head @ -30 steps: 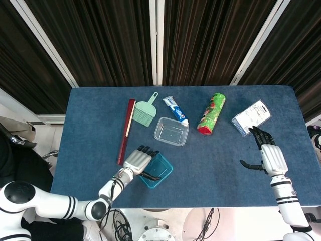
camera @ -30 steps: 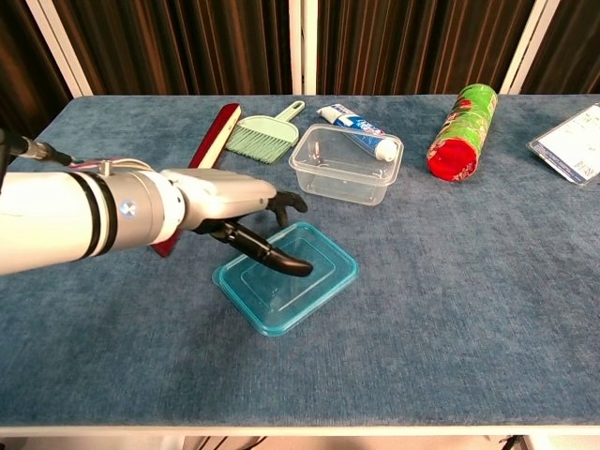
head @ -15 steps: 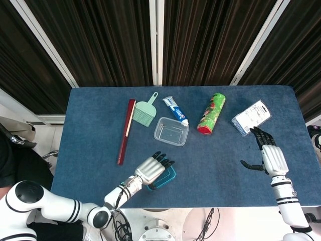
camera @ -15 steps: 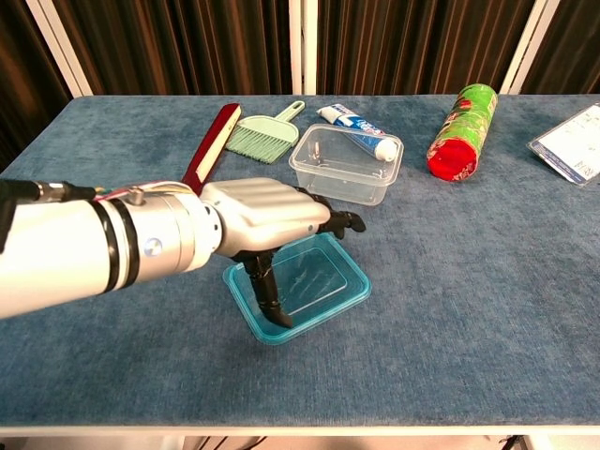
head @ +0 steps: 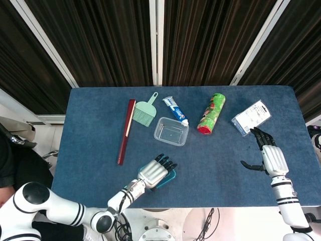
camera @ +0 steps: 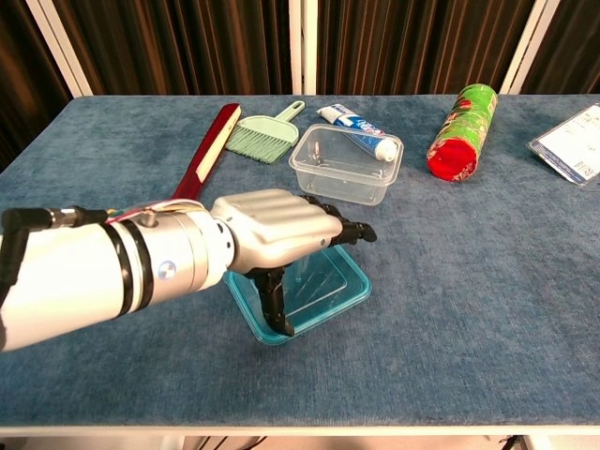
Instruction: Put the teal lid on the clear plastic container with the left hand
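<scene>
Since the earlier frame, left robot hand point(camera: 281, 234) has slid over the teal lid point(camera: 323, 291), fingers spread, thumb at its near edge. Clear plastic container point(camera: 345, 164) lies beyond, across the table point(camera: 469, 281).

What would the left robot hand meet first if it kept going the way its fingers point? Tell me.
Probably the clear plastic container. The left robot hand sits over the teal lid with fingers aimed toward it. Height is unclear, so they might pass above its rim.
</scene>
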You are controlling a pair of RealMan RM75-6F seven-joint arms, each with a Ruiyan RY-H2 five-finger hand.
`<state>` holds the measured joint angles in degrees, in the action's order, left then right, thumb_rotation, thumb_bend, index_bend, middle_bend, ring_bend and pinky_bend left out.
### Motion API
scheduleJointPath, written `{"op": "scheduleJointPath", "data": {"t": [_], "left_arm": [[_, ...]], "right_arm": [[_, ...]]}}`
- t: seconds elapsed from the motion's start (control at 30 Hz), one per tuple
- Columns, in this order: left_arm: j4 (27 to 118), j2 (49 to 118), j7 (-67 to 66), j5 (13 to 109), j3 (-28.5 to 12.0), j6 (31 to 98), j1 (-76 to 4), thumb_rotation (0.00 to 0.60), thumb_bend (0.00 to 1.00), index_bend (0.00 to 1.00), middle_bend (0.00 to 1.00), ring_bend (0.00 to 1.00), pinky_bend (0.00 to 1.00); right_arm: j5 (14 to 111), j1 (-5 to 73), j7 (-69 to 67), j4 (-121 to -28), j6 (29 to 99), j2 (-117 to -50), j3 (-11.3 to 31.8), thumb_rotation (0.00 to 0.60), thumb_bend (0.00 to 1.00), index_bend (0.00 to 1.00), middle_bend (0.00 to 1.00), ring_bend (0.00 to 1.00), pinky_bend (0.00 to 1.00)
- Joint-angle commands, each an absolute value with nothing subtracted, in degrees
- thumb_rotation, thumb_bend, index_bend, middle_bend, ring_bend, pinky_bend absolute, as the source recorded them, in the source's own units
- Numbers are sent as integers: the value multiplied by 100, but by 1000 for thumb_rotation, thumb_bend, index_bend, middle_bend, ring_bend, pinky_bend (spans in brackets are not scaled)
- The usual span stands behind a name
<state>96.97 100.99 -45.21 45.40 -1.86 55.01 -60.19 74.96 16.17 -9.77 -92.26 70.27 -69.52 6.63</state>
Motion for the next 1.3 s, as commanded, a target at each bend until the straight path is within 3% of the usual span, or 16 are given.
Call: {"op": "scheduleJointPath", "data": {"t": [0.03, 0.4, 1.03, 1.3], "left_arm": [[9695, 10159, -4567, 4485, -161, 5525, -6020, 600, 0, 18, 85, 0, 48], [9519, 10179, -4734, 4461, -116, 5729, -5971, 600, 0, 18, 84, 0, 47], [8716, 9947, -4415, 3639, -650, 5233, -6167, 600, 0, 19, 85, 0, 47], [9028, 9713, -4514, 3249, -676, 5190, -6283, 600, 0, 59, 79, 0, 46]], "right_arm": [[7496, 1619, -978, -9209, 6998, -6962, 665, 600, 78, 0, 0, 0, 0], [7514, 1619, -1014, -9172, 6935, -6969, 689, 600, 77, 0, 0, 0, 0], [7481, 1566, -970, -9222, 6939, -6965, 721, 600, 78, 0, 0, 0, 0], [7488, 1545, -1043, -9171, 6914, -6969, 716, 600, 78, 0, 0, 0, 0]]}}
